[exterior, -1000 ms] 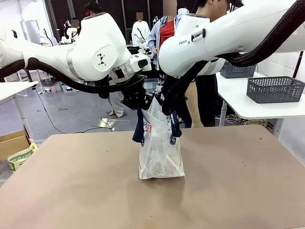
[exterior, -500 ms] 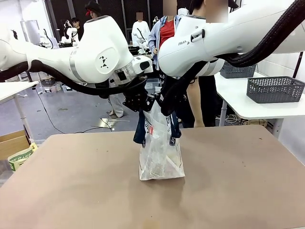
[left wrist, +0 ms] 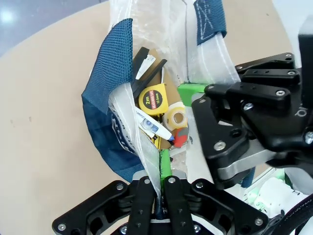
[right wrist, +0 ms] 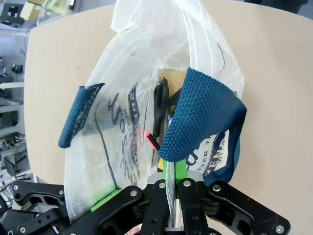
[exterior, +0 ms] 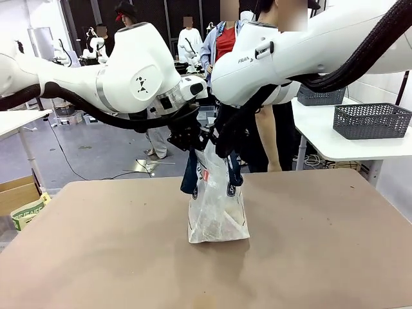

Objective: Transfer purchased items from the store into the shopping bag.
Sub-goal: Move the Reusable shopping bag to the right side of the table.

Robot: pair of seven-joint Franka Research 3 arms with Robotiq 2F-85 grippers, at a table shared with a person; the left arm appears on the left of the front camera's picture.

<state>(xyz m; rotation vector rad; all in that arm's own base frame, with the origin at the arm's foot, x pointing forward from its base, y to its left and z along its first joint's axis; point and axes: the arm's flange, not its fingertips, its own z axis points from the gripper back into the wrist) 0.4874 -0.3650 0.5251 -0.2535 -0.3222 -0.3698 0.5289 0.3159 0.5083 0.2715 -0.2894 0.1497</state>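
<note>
Clamping shut on opposite rims of the bag (exterior: 217,209), the left pincer (left wrist: 164,155) and right pincer (right wrist: 175,169) are holding it upright midway between the bench's (exterior: 90,244) side edges; pull evenly to avoid tearing the film.

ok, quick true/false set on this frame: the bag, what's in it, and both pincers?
1. The left pincer and the right pincer are each shut on the rim of the shopping bag. True.
2. The shopping bag lies flat on the table. False: it stands upright on it.
3. A yellow tape measure sits inside the bag. True.
4. The bag's strap handles are red. False: they are navy blue.
</note>
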